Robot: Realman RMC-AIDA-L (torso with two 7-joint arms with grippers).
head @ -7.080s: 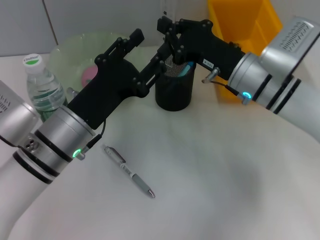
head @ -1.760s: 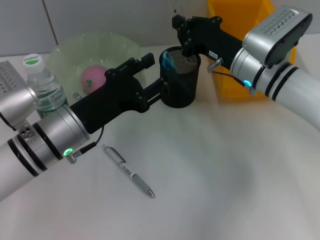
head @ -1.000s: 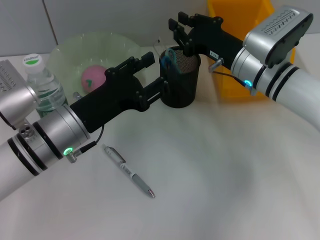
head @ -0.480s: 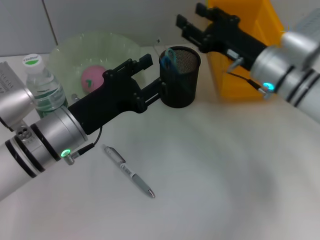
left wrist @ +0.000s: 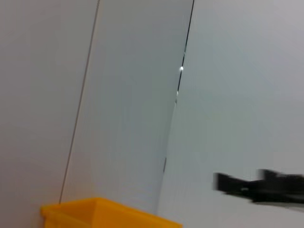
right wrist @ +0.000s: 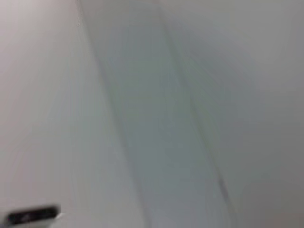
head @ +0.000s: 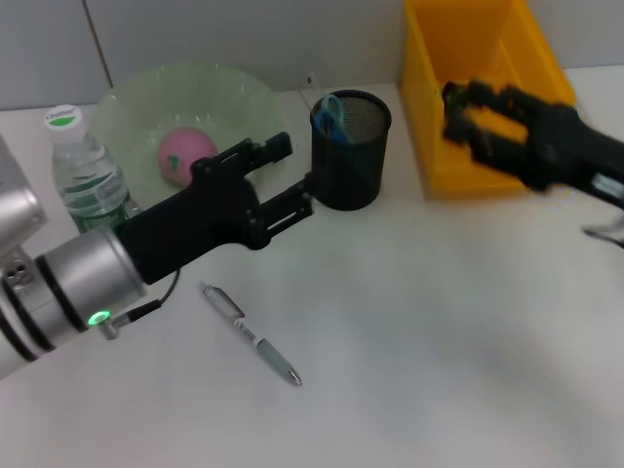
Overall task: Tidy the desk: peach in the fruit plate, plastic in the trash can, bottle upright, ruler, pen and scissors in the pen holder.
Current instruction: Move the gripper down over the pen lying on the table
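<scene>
The peach [head: 185, 156] lies in the fruit plate [head: 146, 97] at the back left. In front of the plate the bottle [head: 86, 175] stands upright. The pen holder [head: 349, 151] holds the scissors [head: 331, 112]; a faint clear strip, probably the ruler [head: 312, 93], rises at its far left rim. The pen [head: 252, 333] lies flat on the desk [head: 419, 341]. My left gripper [head: 288, 175] is open just left of the holder, touching nothing. My right gripper [head: 463, 112], blurred, is open and empty over the trash can [head: 468, 58]. A small dark piece, probably the plastic, is in view at its fingertips.
The left wrist view shows the wall, the trash can's rim [left wrist: 104, 213] and the other gripper as a dark blur [left wrist: 261, 185]. The right wrist view shows wall and a small dark part of the gripper. The bin stands close to the holder on its right.
My right gripper has left the pen holder's mouth and swung right, over the trash can. My left arm has drawn back a little from the holder.
</scene>
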